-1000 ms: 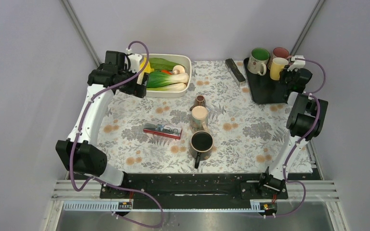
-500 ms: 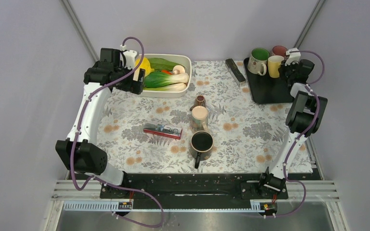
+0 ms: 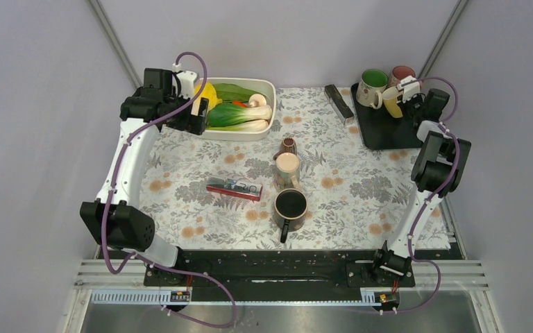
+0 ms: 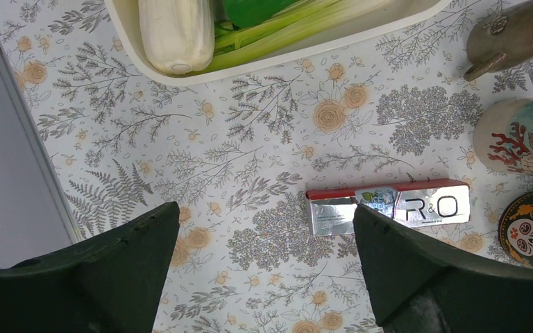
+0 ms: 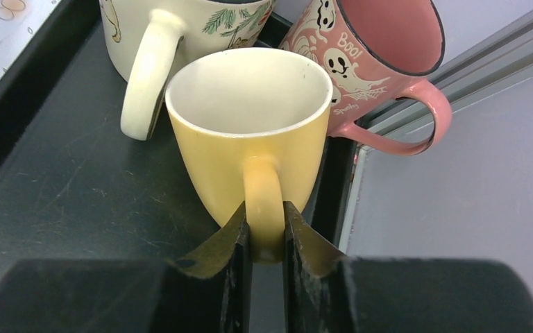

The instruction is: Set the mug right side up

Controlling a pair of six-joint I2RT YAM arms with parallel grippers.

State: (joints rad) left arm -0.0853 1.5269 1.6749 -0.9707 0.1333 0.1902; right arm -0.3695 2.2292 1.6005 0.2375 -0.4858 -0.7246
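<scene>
Moved: right gripper (image 5: 265, 223) and yellow mug (image 5: 250, 132) sit a little further left over the tray (image 5: 55, 201) than a second ago, closer to the green mug (image 3: 373, 87); the left arm has drawn back slightly toward the far left corner.
Yellow mug, place: far right of the table, over the black tray, just in front of the green mug and the pink mug (image 5: 382, 48).
Yellow mug, pointing: in the wrist view its open mouth faces up and its base faces the tray floor, but the long axis is tilted, the mouth leaning left; the handle points back at the gripper. Whether the base touches the tray I cannot tell.
Right fingers: narrow, pinching the mug's handle from both sides.
Left gripper (image 4: 264, 211): fingers spread wide, holding nothing, hovering by the dish (image 3: 272, 90) of greens.
Surface: floral cloth (image 3: 361, 187) covers the table; on it lie a red and silver box (image 4: 388, 207), a row of three mugs (image 3: 286, 170) at the centre and a dark bar (image 3: 338, 102) beside the tray.
Room: plain pale walls on three sides, with metal posts (image 3: 114, 41) rising at the far corners.
</scene>
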